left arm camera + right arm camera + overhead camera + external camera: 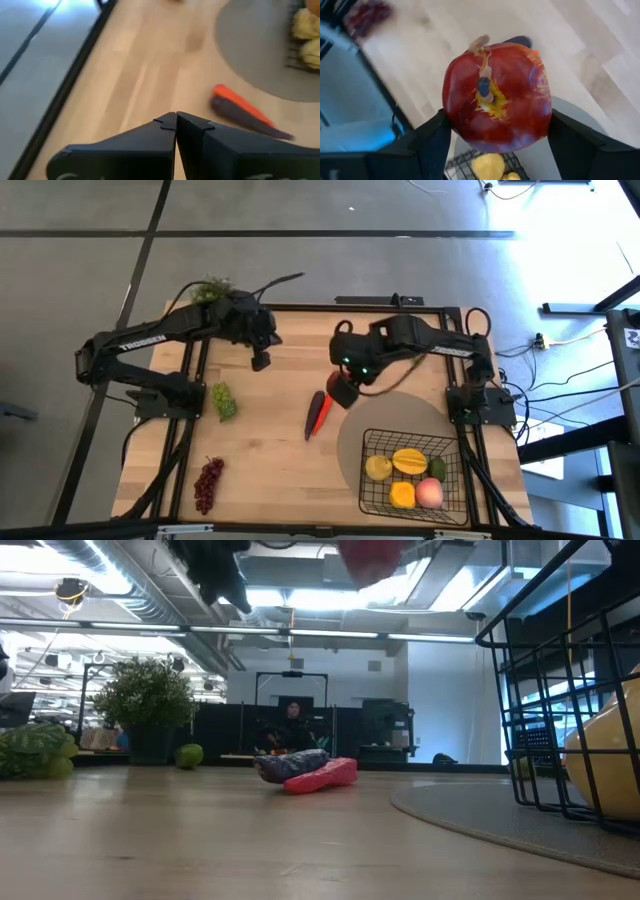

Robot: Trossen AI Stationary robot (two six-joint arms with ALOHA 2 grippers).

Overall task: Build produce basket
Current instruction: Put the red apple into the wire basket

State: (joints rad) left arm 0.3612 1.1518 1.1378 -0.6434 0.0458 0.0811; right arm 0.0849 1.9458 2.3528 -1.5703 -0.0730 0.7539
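My right gripper (343, 388) hangs above the table's middle, holding a red apple (497, 95), which also shows at the top of the low view (372, 558). Just beside it an orange carrot (318, 412) lies flat on the wood. The black wire basket (415, 472) stands at the near right on a grey round mat (395, 415) and holds several yellow and pink fruits. My left gripper (260, 360) hovers shut and empty over the table's far left part. Green grapes (224, 400) and purple grapes (207, 483) lie on the left. My right gripper pinches the apple between its two fingers, one on each opposite side (451, 115) of the fruit. The fingers come from above, slanting down. The apple's stem end (485, 87) faces back toward the wrist camera. It hangs lifted clear of the table.
A bushy potted plant (210, 290) stands at the far left edge. A small green fruit (188, 754) sits near it. Bare wood lies between the carrot and the grapes. A person (292, 725) sits in the room beyond the table.
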